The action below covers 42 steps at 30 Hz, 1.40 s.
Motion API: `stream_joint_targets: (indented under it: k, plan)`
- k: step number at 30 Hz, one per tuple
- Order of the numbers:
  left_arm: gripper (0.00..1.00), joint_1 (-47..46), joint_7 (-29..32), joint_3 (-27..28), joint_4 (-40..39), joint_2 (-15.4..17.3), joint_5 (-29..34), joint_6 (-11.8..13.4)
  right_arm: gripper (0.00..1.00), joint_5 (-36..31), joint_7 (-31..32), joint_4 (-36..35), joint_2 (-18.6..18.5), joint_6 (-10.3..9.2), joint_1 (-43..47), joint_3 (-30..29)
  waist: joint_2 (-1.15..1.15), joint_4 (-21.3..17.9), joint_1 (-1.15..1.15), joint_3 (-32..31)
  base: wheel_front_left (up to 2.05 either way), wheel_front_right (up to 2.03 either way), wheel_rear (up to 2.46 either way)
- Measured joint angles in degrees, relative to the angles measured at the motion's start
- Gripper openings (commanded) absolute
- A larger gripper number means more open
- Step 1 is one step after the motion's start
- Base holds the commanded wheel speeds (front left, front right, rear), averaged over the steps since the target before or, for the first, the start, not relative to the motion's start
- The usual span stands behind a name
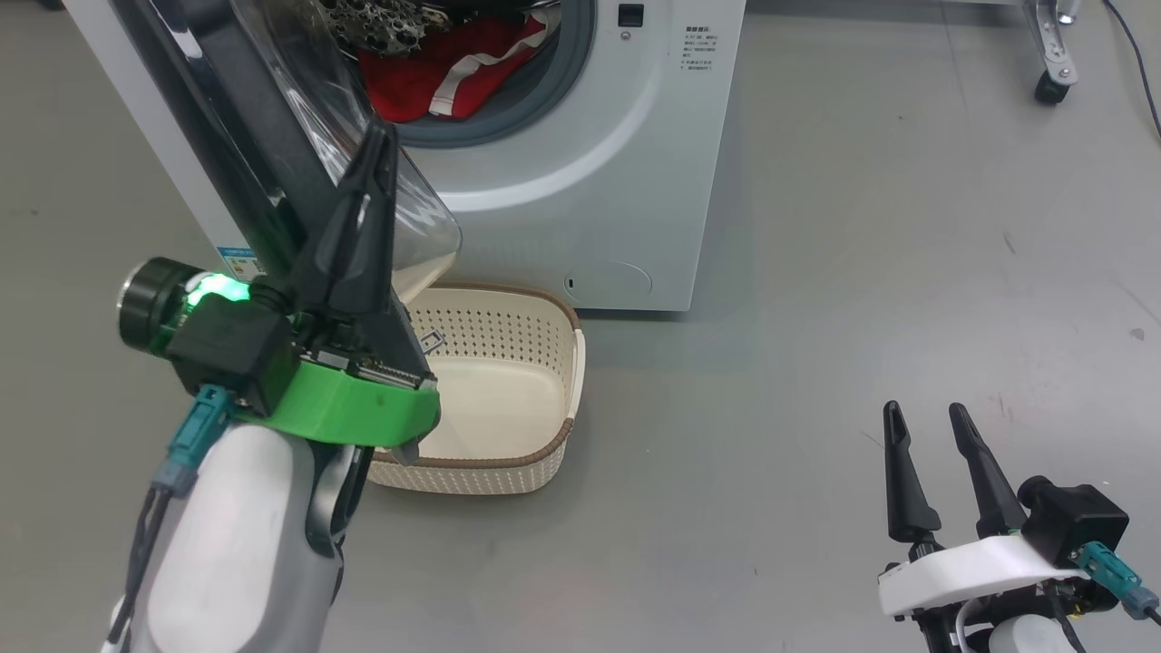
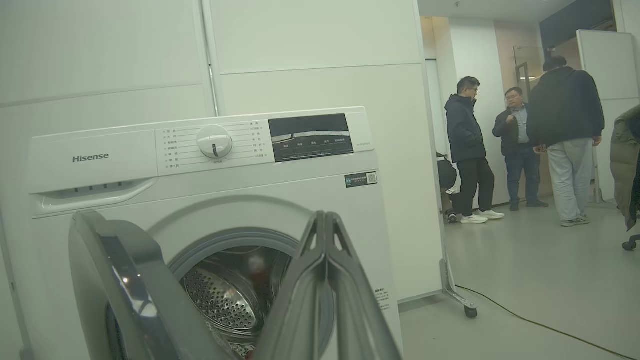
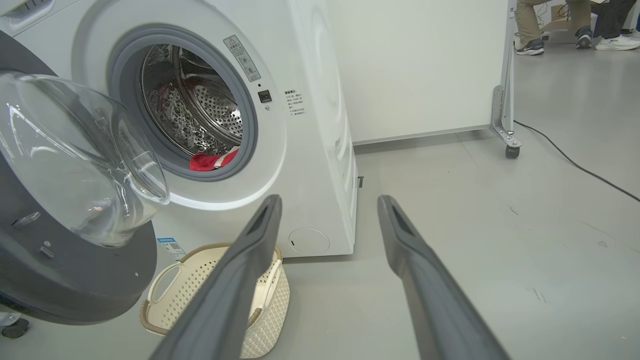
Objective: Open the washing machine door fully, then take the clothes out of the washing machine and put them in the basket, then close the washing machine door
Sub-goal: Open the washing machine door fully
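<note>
Finds bright red soft clothes (image 1: 408,82) heaped crosswise in the big white washing machine's (image 1: 617,181) drum mouth, just beyond the nearer left claw (image 1: 379,145), pinched shut and empty by the swung-out black-rimmed glass door (image 1: 245,136); right claw (image 1: 925,413) spread, empty, well apart; cream perforated basket (image 1: 508,458) on the floor below.

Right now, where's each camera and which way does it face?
Head view: above, looking down at the white front-loading washing machine, cream perforated plastic basket; left tool shut, right tool open.
Left wrist view: low, facing the machine's panel past its black-rimmed round glass door; left tool shut.
Right wrist view: well above the floor, facing the drum; right tool open.
Shared: head, right wrist show basket, red fabric clothes.
</note>
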Motion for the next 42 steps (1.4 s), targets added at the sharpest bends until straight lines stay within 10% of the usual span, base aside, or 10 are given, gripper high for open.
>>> stream_joint_targets:
  k: [42]
  plan:
    - [0.00, 6.87, 6.13, -1.79, 20.79, -0.02, -9.65, 0.89, 1.00, -1.31, 0.00, 1.34, 2.48, 2.53, -0.04, -2.24, 0.00, -3.14, 0.00, 1.20, 0.00, 0.00, 0.00]
